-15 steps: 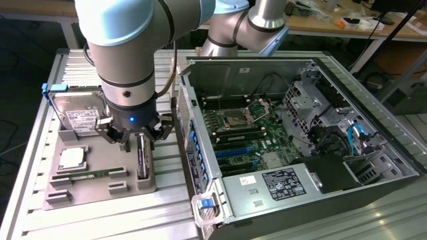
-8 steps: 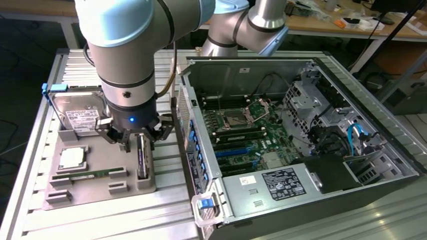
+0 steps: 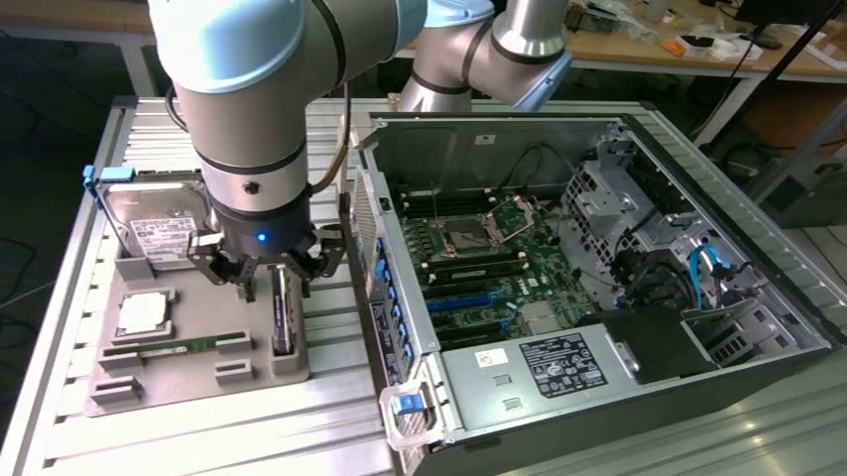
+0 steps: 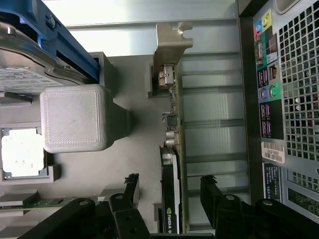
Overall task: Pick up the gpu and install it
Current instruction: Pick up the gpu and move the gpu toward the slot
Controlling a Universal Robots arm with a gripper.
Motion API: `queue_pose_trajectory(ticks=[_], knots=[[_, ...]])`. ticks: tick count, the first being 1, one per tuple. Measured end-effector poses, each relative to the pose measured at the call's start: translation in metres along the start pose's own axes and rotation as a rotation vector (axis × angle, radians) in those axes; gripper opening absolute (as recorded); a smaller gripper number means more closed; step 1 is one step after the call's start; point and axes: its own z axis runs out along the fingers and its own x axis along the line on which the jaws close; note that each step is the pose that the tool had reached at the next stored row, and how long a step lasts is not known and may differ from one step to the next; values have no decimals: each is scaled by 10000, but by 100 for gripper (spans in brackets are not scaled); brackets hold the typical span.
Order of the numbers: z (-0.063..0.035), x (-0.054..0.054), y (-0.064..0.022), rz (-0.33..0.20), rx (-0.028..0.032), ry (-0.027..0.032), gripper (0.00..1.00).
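In the exterior view, the arm is reaching straight down over the grey tray (image 3: 185, 382), with its wrist held vertical. The gripper (image 3: 274, 290) is hanging low over the tray's side nearest the open computer case (image 3: 503, 139). The gpu (image 3: 282, 327) is standing on its long edge in a slot there. The gripper body is covering the card's far end, and the fingertips are hard to separate from the dark board.

In the wrist view, the gripper (image 4: 170, 191) is straddling the gpu (image 4: 174, 124), which is showing edge-on with its metal bracket at the far end. The two dark fingers (image 4: 209, 189) are standing spread, one on each side of the card, with a gap showing on both sides, so they are gripping nothing. The picture's edge is cutting off the near end of the card. A grey block (image 4: 75, 117) of the tray is rising beside it, and the case's rear ports (image 4: 266, 94) are lying on the other side.
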Motion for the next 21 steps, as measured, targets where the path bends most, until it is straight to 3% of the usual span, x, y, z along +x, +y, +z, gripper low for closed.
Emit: queue_pose_trajectory(ticks=[3,4,5,6,7,21], knots=[[0,0,0,0,0,0,61],[0,0,0,0,0,0,53],[0,0,0,0,0,0,35],[0,0,0,-1,0,0,35],[0,0,0,0,0,0,27],[0,0,0,0,0,0,27]])
